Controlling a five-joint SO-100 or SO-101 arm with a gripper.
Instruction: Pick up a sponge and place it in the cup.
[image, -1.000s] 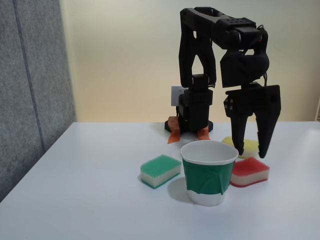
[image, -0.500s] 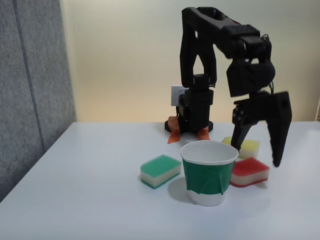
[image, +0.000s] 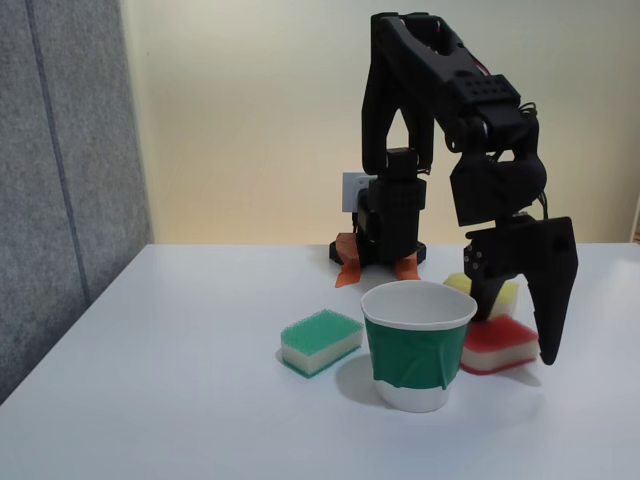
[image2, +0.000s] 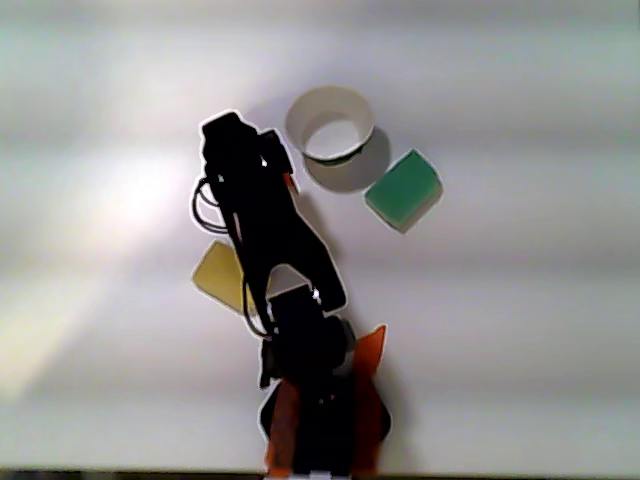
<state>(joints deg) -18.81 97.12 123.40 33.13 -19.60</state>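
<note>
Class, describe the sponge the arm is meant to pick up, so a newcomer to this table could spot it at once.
In the fixed view, find the paper cup with the green band near the table's front. Just right of it, partly behind it, lies the sponge, under the black gripper, whose fingers stand on either side of it. Its red top and cream base distinguish it from the yellow sponge behind and the green-topped sponge left of the cup.

In the fixed view the black arm (image: 420, 110) rises from its base at the centre of the frame, folds over near the top edge and drops down on the right side, its wrist hanging just below the elbow bend. The claw (image: 520, 335) points straight down at the right of the frame with its two fingers spread apart, the longer outer finger (image: 553, 300) reaching lowest. In the other view the arm (image2: 270, 230) runs from the bottom centre up toward the upper left.
</note>
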